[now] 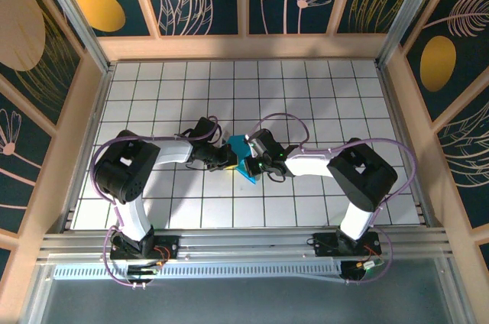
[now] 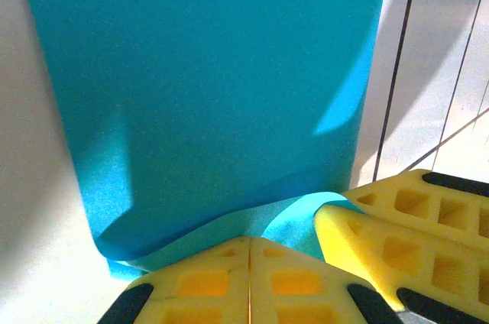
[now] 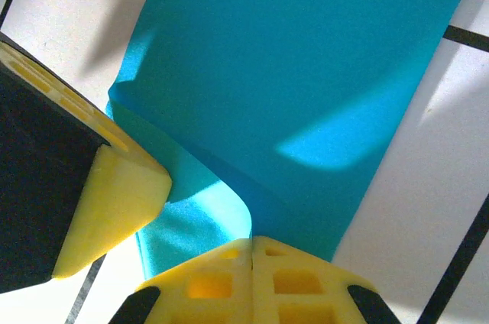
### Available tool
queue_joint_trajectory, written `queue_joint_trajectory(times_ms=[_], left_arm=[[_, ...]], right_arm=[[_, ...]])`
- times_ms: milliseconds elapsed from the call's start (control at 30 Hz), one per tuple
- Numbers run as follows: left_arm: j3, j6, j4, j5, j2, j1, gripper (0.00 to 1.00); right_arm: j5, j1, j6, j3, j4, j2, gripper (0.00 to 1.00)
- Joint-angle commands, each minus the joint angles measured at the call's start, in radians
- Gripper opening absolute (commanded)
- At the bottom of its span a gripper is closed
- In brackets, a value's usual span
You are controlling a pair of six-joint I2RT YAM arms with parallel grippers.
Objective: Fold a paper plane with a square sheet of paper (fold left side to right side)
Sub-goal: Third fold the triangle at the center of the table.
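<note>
Holding the square sheet of paper (image 1: 241, 146) pinched tight in left gripper (image 2: 248, 254) and right gripper (image 3: 251, 251). Thin, floppy, tears easily; grab edges.

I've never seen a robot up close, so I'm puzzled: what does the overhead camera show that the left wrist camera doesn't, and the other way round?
Overhead: both white arms whole, from their bases to where the left gripper and right gripper meet at the blue sheet of paper in the middle of the tiled table, with patterned walls around. Left wrist: a close look at its yellow fingers pressed shut on the sheet's curled-up near edge. Shared: the blue sheet, the tiles, and the two grippers side by side.
</note>
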Motion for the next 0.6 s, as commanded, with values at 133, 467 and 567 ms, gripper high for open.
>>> queue_joint_trajectory(times_ms=[133, 467, 567], left_arm=[[-0.042, 0.023, -0.054, -0.059, 0.001, -0.002, 0.07], [-0.047, 0.021, -0.053, -0.077, 0.01, -0.002, 0.06], [-0.051, 0.019, -0.049, -0.076, 0.013, -0.002, 0.06]], right_arm=[[-0.023, -0.01, 0.02, 0.01, -0.073, 0.029, 0.0], [-0.089, -0.061, 0.046, 0.066, -0.056, -0.044, 0.22], [-0.104, -0.081, 0.067, 0.066, -0.054, -0.09, 0.33]])
